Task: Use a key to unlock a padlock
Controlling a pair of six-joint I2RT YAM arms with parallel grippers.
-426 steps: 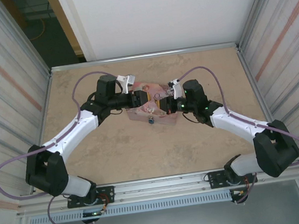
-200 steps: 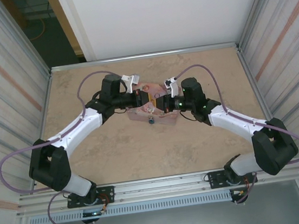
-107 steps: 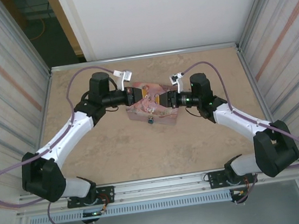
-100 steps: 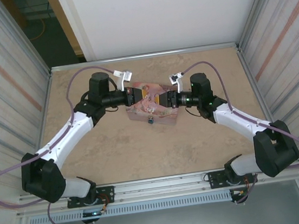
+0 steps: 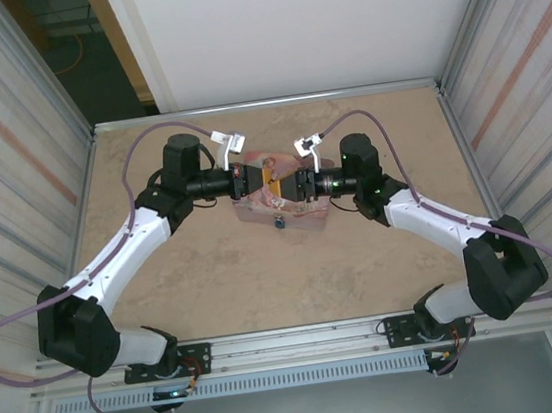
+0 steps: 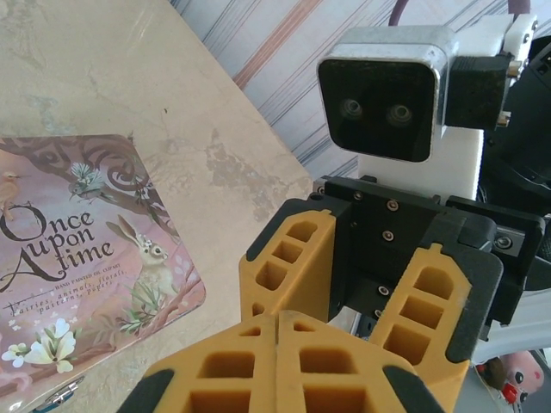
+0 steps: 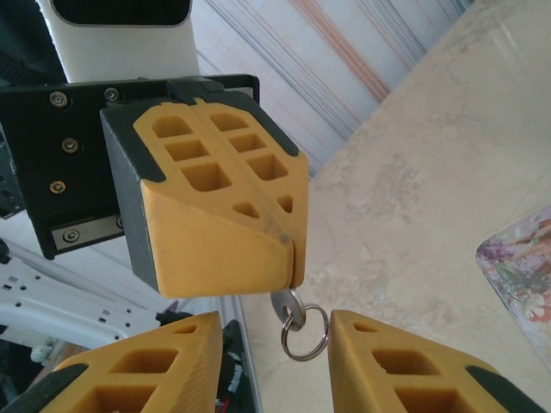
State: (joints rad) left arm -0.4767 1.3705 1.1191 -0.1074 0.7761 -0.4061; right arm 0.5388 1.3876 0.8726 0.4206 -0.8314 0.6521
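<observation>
The left gripper [image 7: 290, 258] and right gripper [image 7: 275, 331] are being held nose to nose above the tin [image 6: 77, 284], arms stretched inward. The padlock [image 5: 280, 223] is being left at the tin's near side, below both, as near to each. The key [image 7: 285, 303] is being squeezed in the shut left one. The right is being held open around its ring [image 7: 306, 338].

Tiny blue padlock [image 5: 280, 223] sat at the near edge of the pink tin [image 5: 257, 212]; shackle state unreadable. Silver key [image 7: 287, 305] was pinched in the closed left gripper [image 7: 291, 258], head and ring sticking out, blade hidden.
</observation>
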